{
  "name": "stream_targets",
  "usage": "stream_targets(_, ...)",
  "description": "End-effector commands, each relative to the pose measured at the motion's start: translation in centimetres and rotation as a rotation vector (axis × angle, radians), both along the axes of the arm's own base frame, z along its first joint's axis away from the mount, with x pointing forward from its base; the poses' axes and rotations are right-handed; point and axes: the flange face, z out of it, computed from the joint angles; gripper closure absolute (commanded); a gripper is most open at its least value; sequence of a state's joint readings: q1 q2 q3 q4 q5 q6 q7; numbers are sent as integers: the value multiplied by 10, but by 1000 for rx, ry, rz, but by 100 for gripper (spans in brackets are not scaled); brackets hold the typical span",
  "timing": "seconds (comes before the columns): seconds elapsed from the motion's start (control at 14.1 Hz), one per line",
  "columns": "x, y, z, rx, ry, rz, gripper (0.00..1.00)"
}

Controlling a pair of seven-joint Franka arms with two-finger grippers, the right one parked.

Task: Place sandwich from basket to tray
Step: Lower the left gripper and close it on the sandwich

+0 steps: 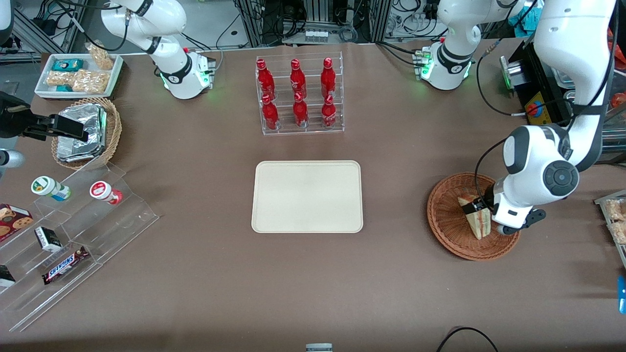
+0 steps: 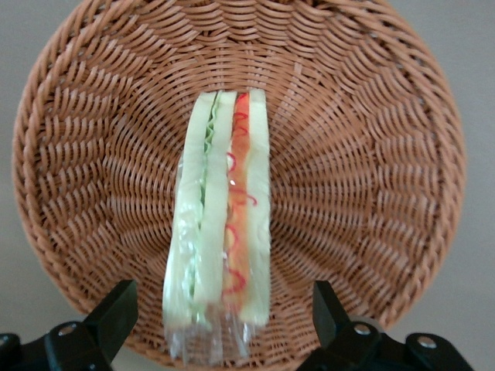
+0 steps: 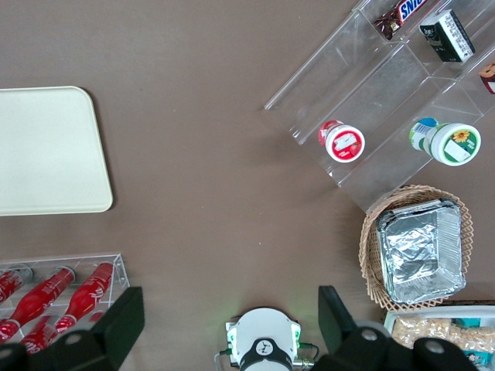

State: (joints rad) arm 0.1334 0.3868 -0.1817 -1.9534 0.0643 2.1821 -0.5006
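The sandwich (image 1: 477, 219) lies in the basket (image 1: 447, 227), toward the working arm's end. The gripper (image 2: 220, 325) hangs spread over it, astride. The tray (image 1: 307, 196) sits mid-table, well apart.

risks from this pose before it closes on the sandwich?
1. The gripper is open, a finger on each side of the sandwich, which stands on edge in a clear wrap: closing may squash the soft bread or slip on the film.
2. The sandwich lies in the sloped wicker basket; an off-centre squeeze could tip it or drag the basket.
3. The tray is a long carry away; a weak hold could drop it.
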Motion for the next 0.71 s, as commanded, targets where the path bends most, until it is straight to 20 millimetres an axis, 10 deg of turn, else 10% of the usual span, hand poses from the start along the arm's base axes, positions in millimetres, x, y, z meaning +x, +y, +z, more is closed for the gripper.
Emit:
stream_targets(0.0, 5, 9, -5, 5, -6, -11, 0)
stream_targets(0.43, 11, 24, -33, -10, 10, 10, 3)
stream_targets(0.64, 11, 21, -35, -12, 15, 15, 44)
